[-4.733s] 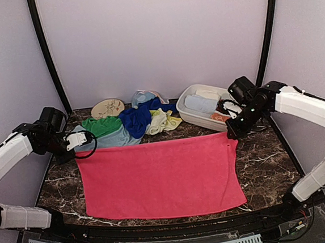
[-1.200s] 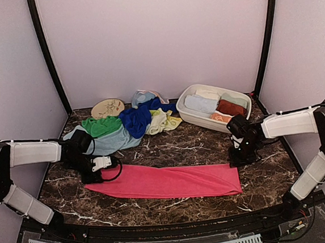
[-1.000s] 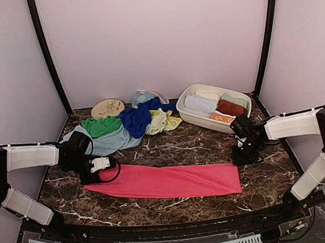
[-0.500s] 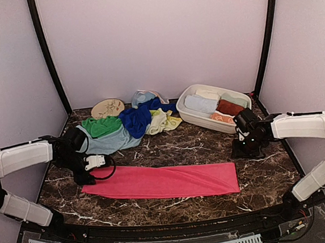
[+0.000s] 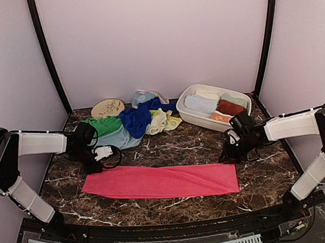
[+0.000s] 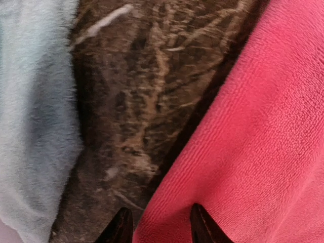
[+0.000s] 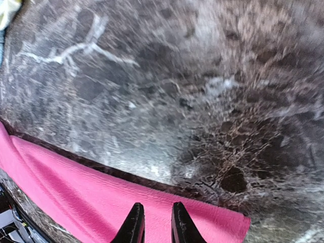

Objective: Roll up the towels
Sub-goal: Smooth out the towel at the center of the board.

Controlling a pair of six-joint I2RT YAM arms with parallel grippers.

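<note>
A pink-red towel (image 5: 162, 181) lies folded into a long strip across the front of the table. My left gripper (image 5: 92, 167) is low over its far left corner. In the left wrist view its jaws (image 6: 161, 225) stand apart above the towel's edge (image 6: 263, 126), holding nothing. My right gripper (image 5: 226, 158) hovers at the strip's far right corner. Its jaws (image 7: 155, 223) show a narrow gap over the flat towel (image 7: 76, 197), which is not pinched. Loose towels are heaped at the back: green (image 5: 103, 125), pale blue (image 5: 116, 140), royal blue (image 5: 136, 118) and lime-yellow (image 5: 163, 121).
A white oval basin (image 5: 191, 116) at the back right holds several rolled towels. A round tan disc (image 5: 107, 108) lies at the back left. In the left wrist view the pale blue towel (image 6: 30, 126) lies just left of the fingers, across a band of bare marble.
Over several seconds the pink-red towel went from spread flat to a narrow strip. In the last half second my left gripper shifted back and right, my right gripper slid left, and both narrowed.
</note>
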